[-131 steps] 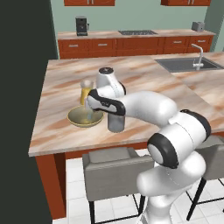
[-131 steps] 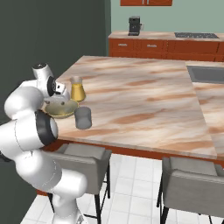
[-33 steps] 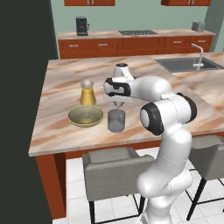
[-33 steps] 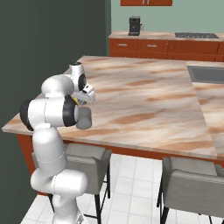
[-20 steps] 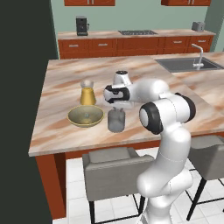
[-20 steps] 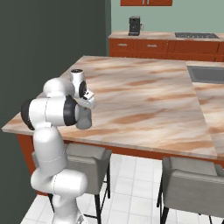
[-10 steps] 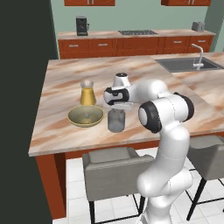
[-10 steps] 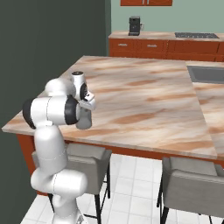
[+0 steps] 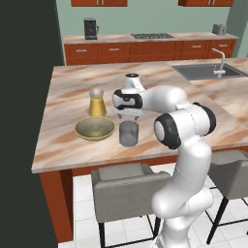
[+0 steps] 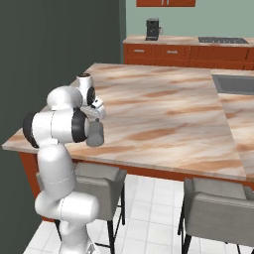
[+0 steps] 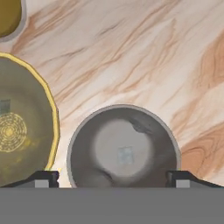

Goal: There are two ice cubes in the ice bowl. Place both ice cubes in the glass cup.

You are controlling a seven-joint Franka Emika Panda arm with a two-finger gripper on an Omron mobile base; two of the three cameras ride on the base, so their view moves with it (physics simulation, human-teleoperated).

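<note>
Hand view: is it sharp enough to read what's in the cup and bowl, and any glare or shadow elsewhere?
Hand view: soft but readable; one pale ice cube lies in the glass cup, another in the ice bowl, no glare. Left base view: flat light, faint shadow under the cup. Right base view: arm hides only the cup's left edge.

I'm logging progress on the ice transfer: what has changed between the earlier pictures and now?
The arm swung from over the ice bowl to above the glass cup, then came down a little and rose again. The tool now stands open over the cup, with one ice cube lying inside it. Another cube lies in the bowl. Bowl, cup and flask stayed put.
</note>
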